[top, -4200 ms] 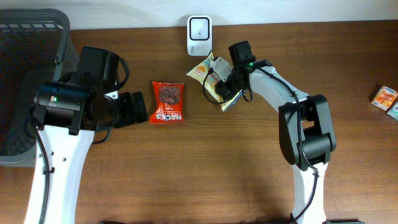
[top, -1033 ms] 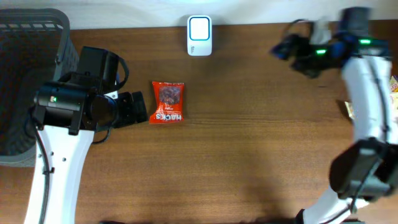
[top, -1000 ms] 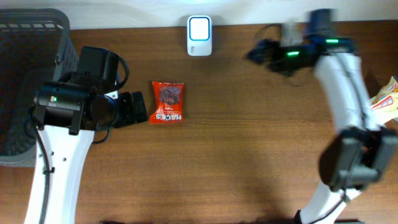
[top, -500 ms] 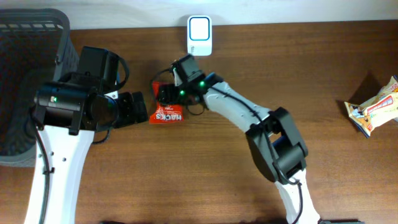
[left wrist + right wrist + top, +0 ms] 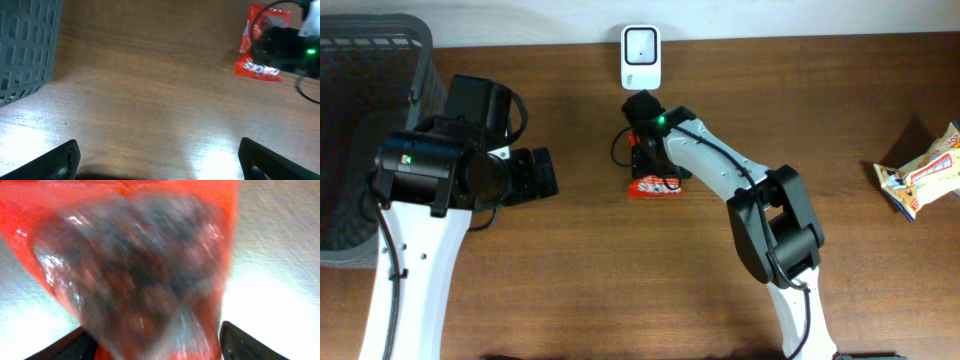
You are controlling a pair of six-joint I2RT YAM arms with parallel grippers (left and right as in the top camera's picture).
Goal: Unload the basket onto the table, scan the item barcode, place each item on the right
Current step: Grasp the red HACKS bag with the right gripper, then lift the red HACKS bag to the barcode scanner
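Overhead, the red snack packet [image 5: 655,189] is seen on the wooden table [image 5: 620,290], just below the white scanner [image 5: 640,57] at the far edge and partly covered by the right gripper [image 5: 650,172]. In the right wrist view the packet [image 5: 135,265] fills the frame, blurred, and is between the two fingers [image 5: 75,342], which are held fairly wide on its sides. In the left wrist view the same packet [image 5: 257,67] is shown at the upper right beneath the dark gripper body. The left gripper [image 5: 552,172] is kept well to the left, near the grey basket [image 5: 360,120]; its fingers [image 5: 62,160] are spread fully and nothing is held. A yellow snack bag [image 5: 920,178] is seen at the right edge.
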